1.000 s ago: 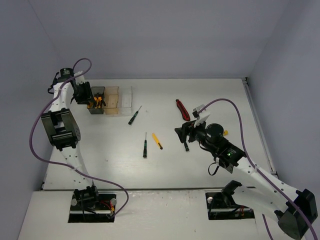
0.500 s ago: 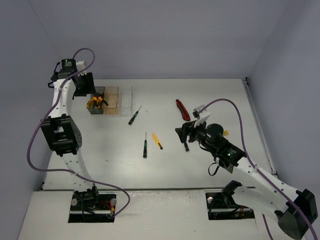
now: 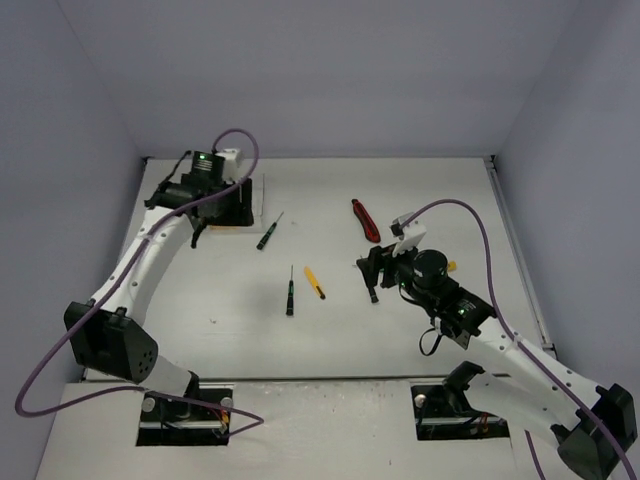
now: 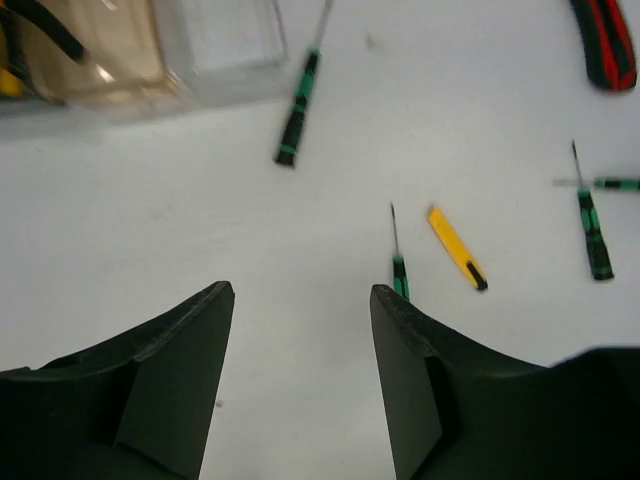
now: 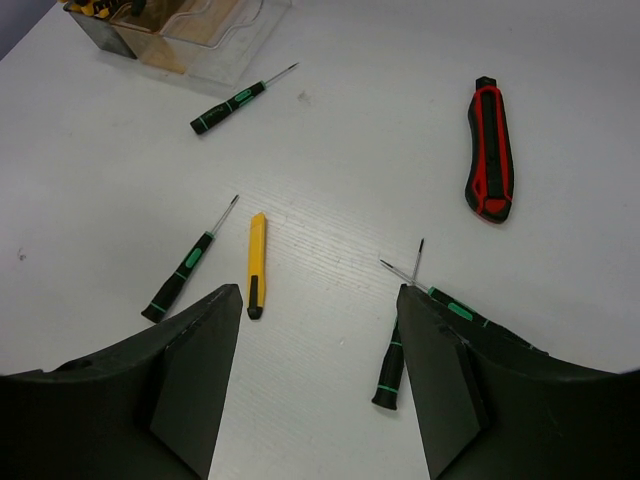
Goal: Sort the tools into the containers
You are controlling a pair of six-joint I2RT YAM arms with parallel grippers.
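My left gripper [image 4: 300, 290] is open and empty, held high over the bins [image 3: 256, 200], which its arm mostly hides in the top view. In its wrist view the amber bin [image 4: 100, 50] and clear bin [image 4: 230, 45] lie at the top left. On the table lie a black-and-green screwdriver [image 3: 268, 232], a second screwdriver [image 3: 290, 292], a yellow utility knife [image 3: 315, 282] and a red-handled tool [image 3: 364, 220]. My right gripper [image 5: 318, 295] is open and empty above the table, with the knife [image 5: 256, 262] to its left and two crossed screwdrivers [image 5: 395, 350] by its right finger.
The dark grey bin [image 5: 95, 25] holds yellow-handled pliers. A small yellow item [image 3: 451, 265] shows behind the right wrist. The table's right edge [image 3: 515, 240] and back wall bound the area.
My left arm has swung from the back left, by the dark bin, to the right and forward over the bins, gripper open and empty. My right arm has barely moved.
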